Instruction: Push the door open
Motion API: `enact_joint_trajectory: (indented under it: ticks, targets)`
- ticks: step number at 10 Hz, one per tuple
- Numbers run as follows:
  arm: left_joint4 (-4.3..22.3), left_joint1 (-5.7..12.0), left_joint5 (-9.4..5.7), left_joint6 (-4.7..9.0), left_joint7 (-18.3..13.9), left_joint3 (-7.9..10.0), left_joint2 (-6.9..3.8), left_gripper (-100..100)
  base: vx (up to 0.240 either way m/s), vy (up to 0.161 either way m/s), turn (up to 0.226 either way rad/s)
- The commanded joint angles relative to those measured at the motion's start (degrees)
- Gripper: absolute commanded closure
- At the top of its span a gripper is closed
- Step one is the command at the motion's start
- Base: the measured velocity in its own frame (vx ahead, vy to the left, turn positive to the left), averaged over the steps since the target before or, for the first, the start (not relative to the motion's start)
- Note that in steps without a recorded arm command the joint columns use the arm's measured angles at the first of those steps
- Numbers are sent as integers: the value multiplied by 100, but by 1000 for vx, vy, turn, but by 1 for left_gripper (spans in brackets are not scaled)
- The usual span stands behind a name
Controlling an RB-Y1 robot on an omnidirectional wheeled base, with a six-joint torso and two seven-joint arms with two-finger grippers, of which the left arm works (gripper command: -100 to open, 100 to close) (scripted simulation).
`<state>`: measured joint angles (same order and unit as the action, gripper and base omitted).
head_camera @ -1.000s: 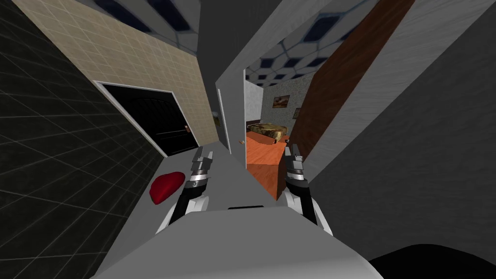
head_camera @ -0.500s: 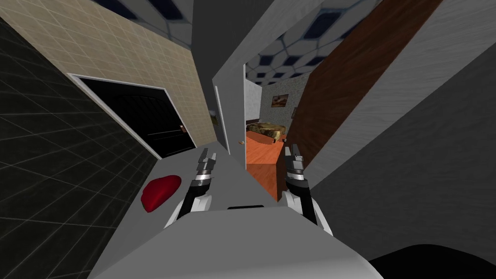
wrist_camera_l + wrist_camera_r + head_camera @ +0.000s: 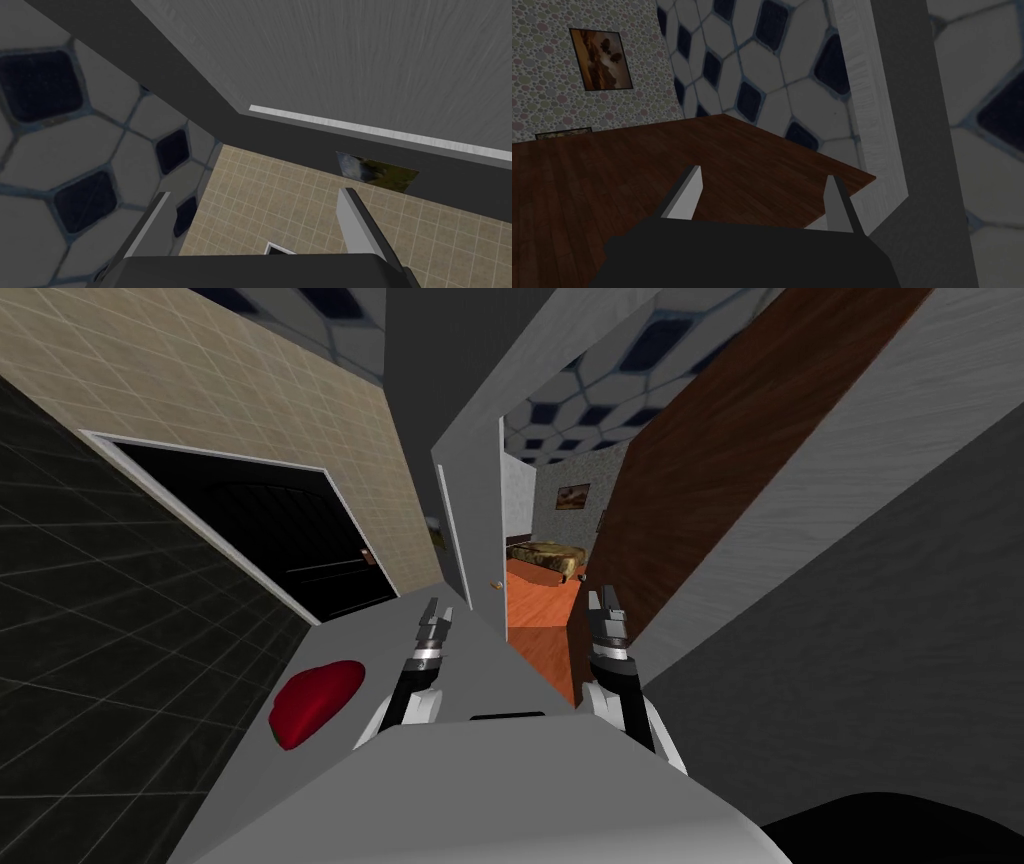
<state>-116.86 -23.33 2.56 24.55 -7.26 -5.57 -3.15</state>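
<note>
The dark brown wooden door (image 3: 720, 458) stands swung inward along the right side of the doorway, and the bedroom shows beyond it. My right gripper (image 3: 606, 606) is open and sits close to the door's near face, low by its free edge. In the right wrist view that gripper (image 3: 762, 177) points up along the brown door (image 3: 637, 170), with the white door frame (image 3: 872, 125) beside it and nothing between the fingers. My left gripper (image 3: 436, 613) is open and empty in front of the grey wall left of the doorway; the left wrist view shows the same gripper (image 3: 256, 195).
The white door frame (image 3: 497, 528) bounds the opening on the left. Beyond it lie an orange floor (image 3: 535, 608) and a bed (image 3: 545, 556). A red cushion-like thing (image 3: 315, 700) lies on the grey floor to my left. A black door (image 3: 270, 528) sits in the tiled wall.
My whole view has shifted: the brown door looms larger, and the red thing and black door have slid lower left. My left forearm has swung slightly toward the middle.
</note>
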Motion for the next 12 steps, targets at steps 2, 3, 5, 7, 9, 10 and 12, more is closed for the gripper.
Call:
enact_joint_trajectory:
  ticks: [2,3,5,7,9,10,12]
  targets:
    - [370,184,-7,73,7,-39,-36,-100,82,68,-74]
    - [526,250,-11,115,9,-58,-51,-100,87,72,-97]
    - [838,380,-18,199,14,-94,-80,-100,84,76,-93]
    - [1170,519,-26,287,19,-133,-106,-100,86,67,-90]
    - [1342,591,-30,333,21,-153,-118,-100,76,65,-62]
    - [1515,664,-34,379,24,-173,-130,-100,52,50,-53]
    - [1687,736,-38,426,27,-193,-142,-100,59,55,-73]
